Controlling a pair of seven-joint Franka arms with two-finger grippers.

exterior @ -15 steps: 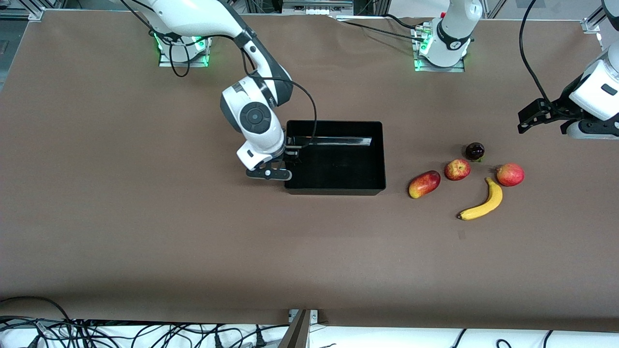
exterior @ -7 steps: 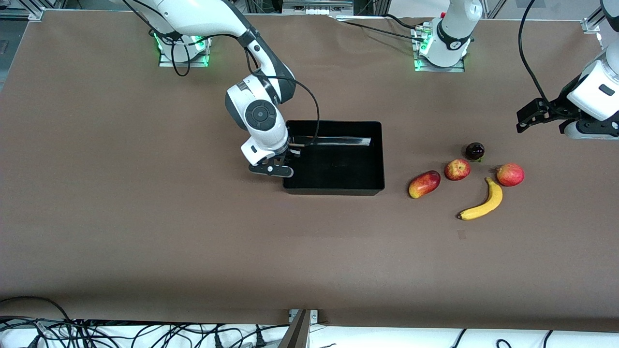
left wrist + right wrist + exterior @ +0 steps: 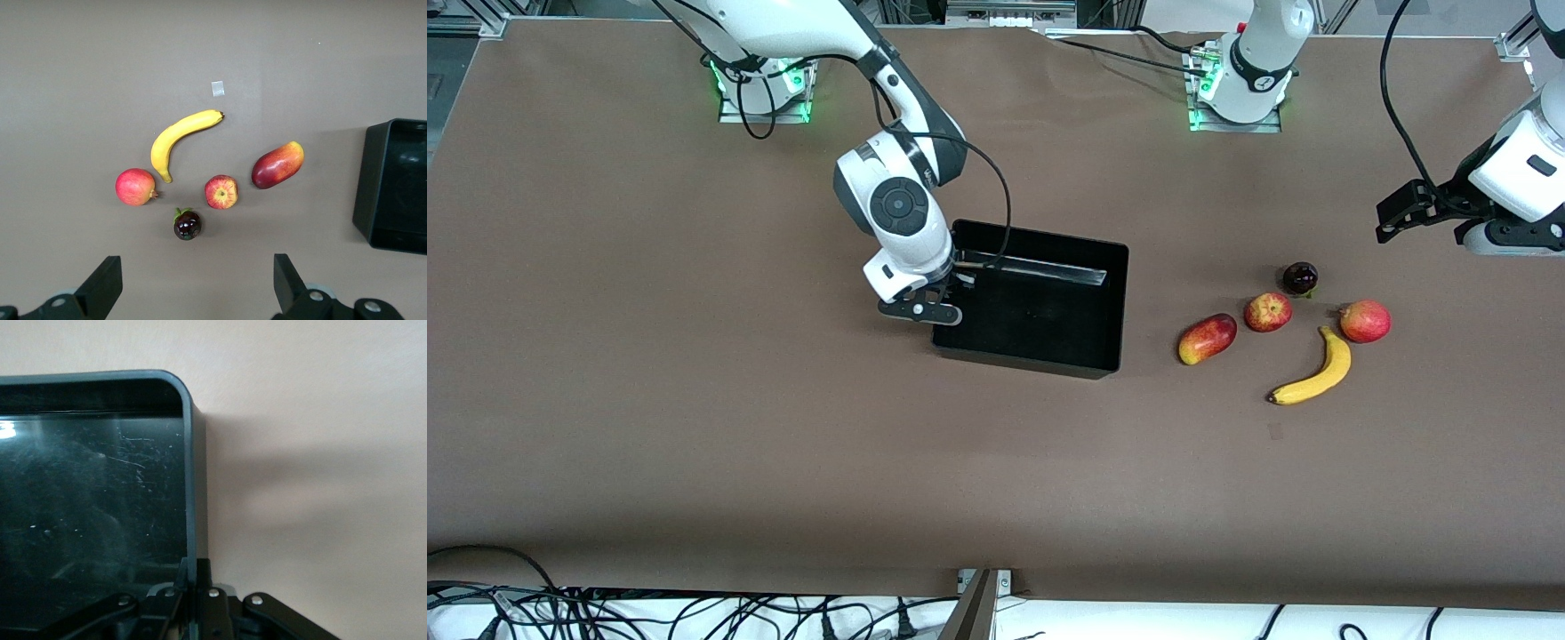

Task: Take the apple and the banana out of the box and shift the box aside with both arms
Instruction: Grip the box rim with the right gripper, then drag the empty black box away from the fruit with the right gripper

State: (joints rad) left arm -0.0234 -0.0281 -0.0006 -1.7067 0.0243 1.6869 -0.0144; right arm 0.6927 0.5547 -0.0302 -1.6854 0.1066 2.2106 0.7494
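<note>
Gripping the box by its wall at the right arm's end, the right gripper had its jaws clamped there. The left gripper waited, jaws apart, over the table near the banana and apple.

The black box is sitting skewed mid-table; the banana and apple are lying toward the left arm's end.
</note>
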